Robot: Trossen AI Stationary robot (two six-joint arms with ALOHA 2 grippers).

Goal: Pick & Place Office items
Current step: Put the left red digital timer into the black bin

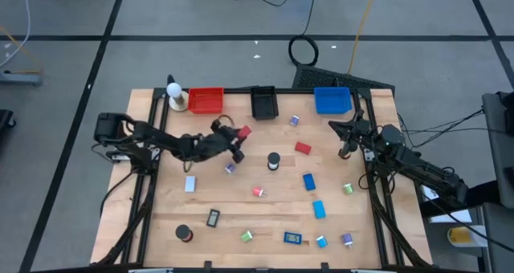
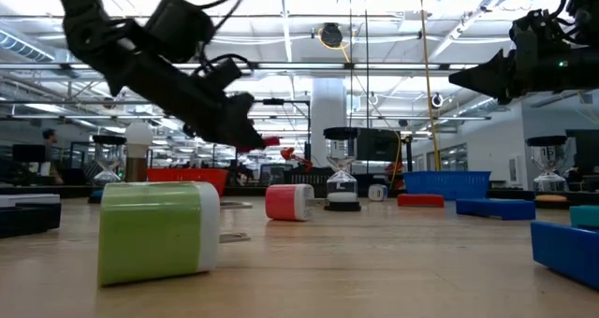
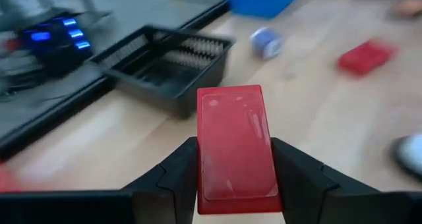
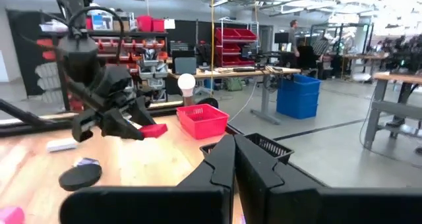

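Left end effector: pinching a red block between its two fingers; the block's flat face shows between them in the left wrist view.
Height: held clear above the bench, as the low view shows.
Block's place: over the back half of the bench, between the red bin and the black bin, a little short of both.
Right end effector: fingers pressed together on nothing, raised near the blue bin; that arm waits.
Rest of the items: a black-capped hourglass, another red block, blue blocks, green plugs and others lie scattered on the bench, apart from each other.
Step in hand: likely the carry of the red block toward a bin.
Next move: probably bring the block over the black bin, keep it above the rim, then spread the fingers so it drops inside.
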